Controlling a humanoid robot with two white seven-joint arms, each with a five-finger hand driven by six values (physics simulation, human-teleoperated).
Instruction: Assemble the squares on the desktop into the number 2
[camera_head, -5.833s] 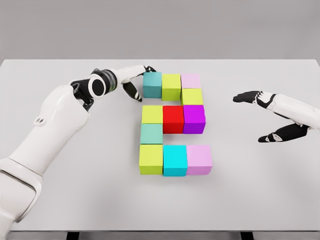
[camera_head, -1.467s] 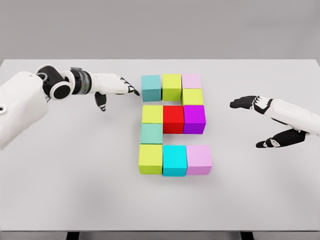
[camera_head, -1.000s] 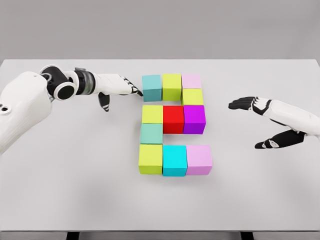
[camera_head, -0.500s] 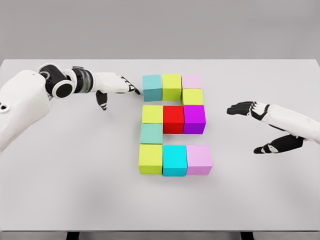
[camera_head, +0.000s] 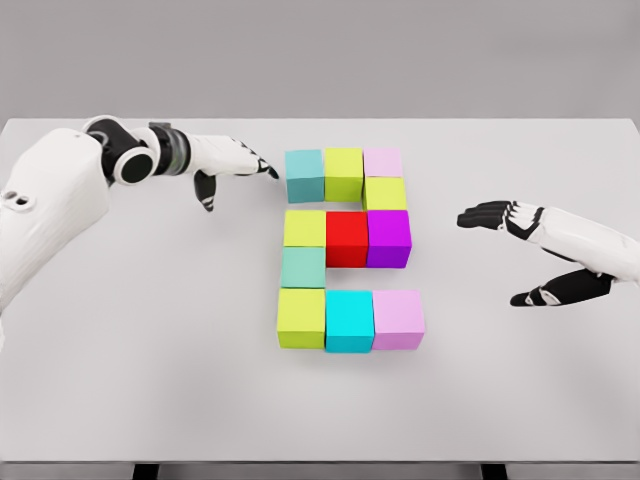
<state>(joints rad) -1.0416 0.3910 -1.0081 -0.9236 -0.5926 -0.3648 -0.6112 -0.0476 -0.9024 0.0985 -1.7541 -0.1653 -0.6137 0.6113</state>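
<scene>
Coloured cubes lie packed together on the white table (camera_head: 150, 380) in the shape of a 2. The top row is a teal cube (camera_head: 304, 174), a lime cube (camera_head: 343, 172) and a pale pink cube (camera_head: 382, 162). Below come a lime cube (camera_head: 385, 193), then a lime (camera_head: 304, 228), red (camera_head: 346, 237) and purple cube (camera_head: 389, 238), a teal cube (camera_head: 302, 267), and a bottom row of lime (camera_head: 301, 317), cyan (camera_head: 349, 320) and pink (camera_head: 399, 319). My left hand (camera_head: 235, 175) is open just left of the top teal cube, apart from it. My right hand (camera_head: 505, 255) is open, right of the cubes.
My left hand pushed the top teal cube in, drew back left, and now sits slightly higher with fingertips near the cube. My right hand has drifted a little lower.
</scene>
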